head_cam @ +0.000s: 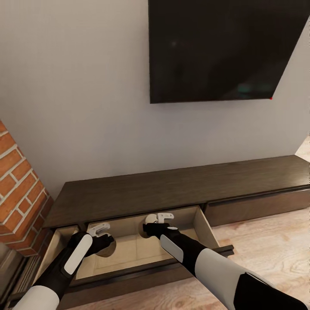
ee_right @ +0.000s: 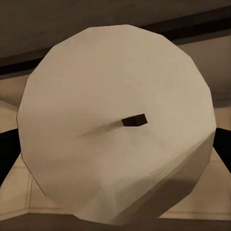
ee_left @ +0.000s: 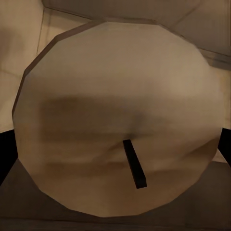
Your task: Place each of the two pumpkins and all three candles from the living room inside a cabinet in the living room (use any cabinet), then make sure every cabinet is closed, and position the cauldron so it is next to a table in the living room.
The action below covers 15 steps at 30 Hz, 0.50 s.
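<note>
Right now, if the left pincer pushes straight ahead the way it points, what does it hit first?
The candle already between its fingers; past that, probably the pale floor of the open drawer, though depth is unclear.

Middle drawer (head_cam: 206,230) of the cabinet (head_cam: 181,189) stood pulled out, mouth open upward; both hands reached down inside it. Left hand (head_cam: 102,236) and right hand (head_cam: 160,224) each had a candle (ee_left: 115,120) (ee_right: 115,125) directly ahead, blocking the fingers' line. Bare beige drawer floor lay between the hands. Cabinet top overhung the drawer's rear.
</note>
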Tool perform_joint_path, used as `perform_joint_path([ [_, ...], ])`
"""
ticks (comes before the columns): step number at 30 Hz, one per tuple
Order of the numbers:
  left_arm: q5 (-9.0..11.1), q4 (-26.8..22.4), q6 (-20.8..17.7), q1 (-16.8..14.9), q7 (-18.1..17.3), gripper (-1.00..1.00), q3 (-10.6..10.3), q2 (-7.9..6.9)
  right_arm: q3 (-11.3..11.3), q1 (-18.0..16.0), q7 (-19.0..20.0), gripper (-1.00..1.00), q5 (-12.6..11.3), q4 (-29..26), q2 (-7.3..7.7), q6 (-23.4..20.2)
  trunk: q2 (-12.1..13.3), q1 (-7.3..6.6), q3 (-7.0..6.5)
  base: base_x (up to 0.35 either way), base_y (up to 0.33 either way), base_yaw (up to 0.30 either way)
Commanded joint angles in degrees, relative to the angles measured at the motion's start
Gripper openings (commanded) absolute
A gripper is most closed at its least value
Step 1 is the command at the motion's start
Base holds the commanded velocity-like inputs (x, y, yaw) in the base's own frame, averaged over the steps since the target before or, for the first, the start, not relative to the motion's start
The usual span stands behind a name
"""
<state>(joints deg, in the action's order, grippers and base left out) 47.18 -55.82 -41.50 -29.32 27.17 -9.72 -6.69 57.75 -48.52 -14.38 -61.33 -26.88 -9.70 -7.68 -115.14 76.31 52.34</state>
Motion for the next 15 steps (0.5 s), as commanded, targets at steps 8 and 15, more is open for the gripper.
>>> perform_joint_path([
  [8, 0.5, -0.1, -0.1, 0.0, 0.7, -1.00, -0.2, -0.07, 0.4, -0.1, -0.5, -1.00, -0.2, -0.2, 0.00, 0.1, 0.0, -0.01, 0.05, 0.000, 0.008, -0.016],
  [15, 0.5, -0.1, -0.1, 0.0, 0.7, -1.00, -0.2, -0.12, 0.4, -0.1, 0.6, -1.00, -0.2, 0.1, 0.10, -0.5, 0.0, -0.01, 0.05, 0.048, 0.029, 0.000],
])
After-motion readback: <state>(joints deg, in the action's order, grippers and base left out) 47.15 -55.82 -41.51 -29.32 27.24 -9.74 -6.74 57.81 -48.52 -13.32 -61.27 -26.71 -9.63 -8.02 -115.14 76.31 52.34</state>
